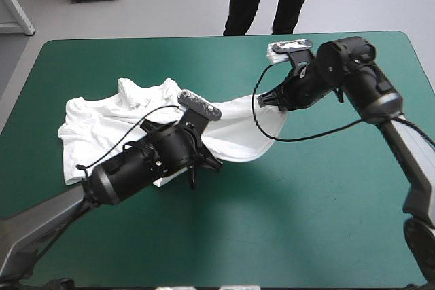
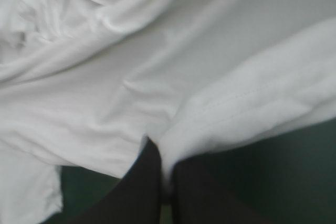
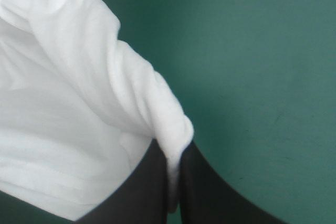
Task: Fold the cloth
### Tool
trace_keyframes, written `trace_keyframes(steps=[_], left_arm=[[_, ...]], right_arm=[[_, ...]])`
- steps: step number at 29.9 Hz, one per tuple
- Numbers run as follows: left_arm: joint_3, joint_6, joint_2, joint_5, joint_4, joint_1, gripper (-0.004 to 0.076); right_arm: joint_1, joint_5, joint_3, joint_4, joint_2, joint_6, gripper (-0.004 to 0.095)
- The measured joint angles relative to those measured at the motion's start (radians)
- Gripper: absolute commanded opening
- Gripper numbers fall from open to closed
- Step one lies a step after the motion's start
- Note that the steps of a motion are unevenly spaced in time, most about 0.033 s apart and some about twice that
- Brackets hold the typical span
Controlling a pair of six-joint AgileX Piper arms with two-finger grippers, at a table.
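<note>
Where both jaws meet, T-shirt (image 1: 95,123) pinched between

The T-shirt (image 1: 102,123) is plain white, the table cover (image 1: 306,202) teal-green, the left pincer (image 2: 164,157) and right pincer (image 3: 174,155) black.

You can see the left hand (image 2: 164,156) tips pinching a T-shirt (image 2: 157,77) fold; shirt runs off both wrist views; left arm (image 1: 136,164) covers its near hem.
</note>
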Motion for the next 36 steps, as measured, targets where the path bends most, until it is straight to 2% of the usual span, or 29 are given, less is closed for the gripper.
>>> trace_keyframes(steps=[5, 9, 17, 25, 30, 36], left_arm=[[-0.182, 0.098, -0.041, 0.021, 0.011, 0.049, -0.001], [-0.355, 0.174, -0.051, 0.025, 0.026, 0.07, -0.001], [-0.749, 0.259, -0.058, 0.026, 0.093, 0.07, -0.001], [-0.991, 0.31, -0.068, 0.024, 0.087, 0.07, -0.001], [-1.112, 0.359, -0.067, -0.065, -0.037, 0.07, -0.001], [-1.185, 0.4, -0.073, -0.187, -0.138, 0.07, -0.001]], right_arm=[[0.0, 0.008, -0.03, -0.01, -0.147, 0.0, -0.0017], [0.0, 0.008, -0.143, -0.041, -0.204, 0.006, -0.0017], [0.0, 0.009, -0.475, -0.08, -0.214, 0.012, -0.0015], [0.0, 0.009, -0.729, -0.078, -0.22, 0.011, -0.0011], [0.0, 0.0, -0.876, -0.066, -0.221, -0.004, 0.0002], [0.0, -0.071, -0.974, -0.055, -0.237, -0.015, 0.0003]])
